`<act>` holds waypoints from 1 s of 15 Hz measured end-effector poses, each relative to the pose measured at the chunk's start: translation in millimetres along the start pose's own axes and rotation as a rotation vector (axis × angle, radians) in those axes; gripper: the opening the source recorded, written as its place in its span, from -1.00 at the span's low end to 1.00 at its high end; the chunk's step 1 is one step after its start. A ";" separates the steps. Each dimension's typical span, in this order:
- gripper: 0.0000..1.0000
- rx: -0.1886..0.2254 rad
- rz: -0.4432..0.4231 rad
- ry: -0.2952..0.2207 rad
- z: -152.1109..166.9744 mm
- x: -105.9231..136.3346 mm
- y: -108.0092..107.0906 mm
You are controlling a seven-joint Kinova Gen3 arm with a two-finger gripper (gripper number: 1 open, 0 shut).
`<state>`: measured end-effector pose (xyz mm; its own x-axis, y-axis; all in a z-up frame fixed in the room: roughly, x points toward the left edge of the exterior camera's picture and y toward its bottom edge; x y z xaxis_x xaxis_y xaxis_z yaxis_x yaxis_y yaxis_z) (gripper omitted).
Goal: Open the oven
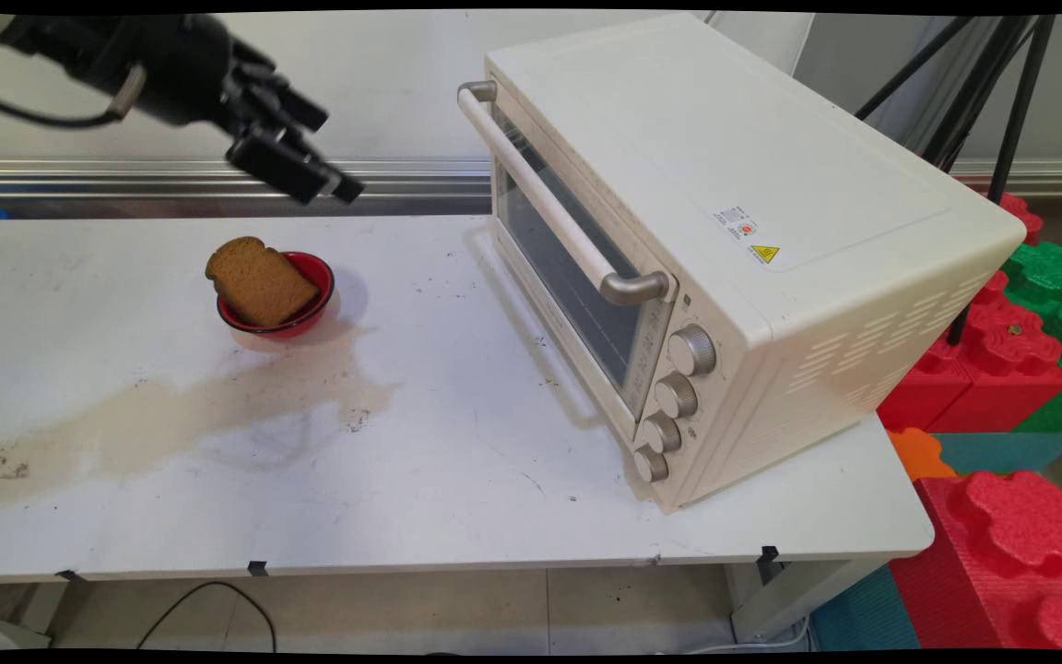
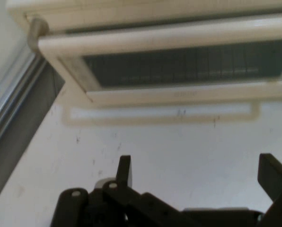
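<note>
My hand (image 1: 310,180) hangs in the upper left of the main frame, raised clear of the desk (image 1: 457,480) and holding nothing; in the hand view its two fingers (image 2: 124,171) stand well apart, one at lower centre and the other at the lower right edge, with bare desk surface between them. I see it pointing down and to the right, toward the toaster oven (image 1: 725,249), which fills the right half of the main frame and sits on the desk with its door closed. In the hand view the oven's long cream handle (image 2: 164,35) runs across the top of the frame, with the dark glass window (image 2: 179,66) just under it. Four silver knobs (image 1: 676,397) run in a column down the oven's front at the right of the door. Below my hand in the main frame, left of centre, a red bowl (image 1: 314,304) rests on the desk with a slice of brown bread (image 1: 259,281) leaning in it, its upper edge jutting over the bowl's left rim. The pale brownish shadow of my arm spreads over the desk below the bowl toward the lower left. Red and green foam blocks (image 1: 1010,350) are stacked at the right edge, beyond the desk.
</note>
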<state>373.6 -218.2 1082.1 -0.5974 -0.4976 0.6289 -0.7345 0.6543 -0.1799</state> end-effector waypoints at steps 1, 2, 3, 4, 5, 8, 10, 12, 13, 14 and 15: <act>1.00 -0.001 -0.003 0.017 -0.1 7.8 0.7; 1.00 -0.002 -0.003 0.030 0.1 14.1 1.5; 1.00 -0.004 -0.001 0.044 0.8 21.3 2.6; 1.00 -0.007 -0.002 0.056 1.8 27.2 3.6; 1.00 -0.012 -0.004 0.068 3.9 33.9 5.0; 1.00 -0.026 -0.015 0.097 12.8 51.0 9.3; 1.00 -0.033 -0.023 0.112 21.9 60.7 11.4; -1.00 -0.034 -0.028 0.122 29.9 66.9 12.3; -1.00 -0.033 -0.030 0.126 34.1 69.8 12.5; -1.00 -0.031 -0.032 0.129 37.7 71.9 12.5; -1.00 -0.030 -0.033 0.132 42.0 74.3 12.5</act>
<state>306.5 -270.9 1094.8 -0.5238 -0.4416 0.7284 -0.7423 0.6561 -0.1360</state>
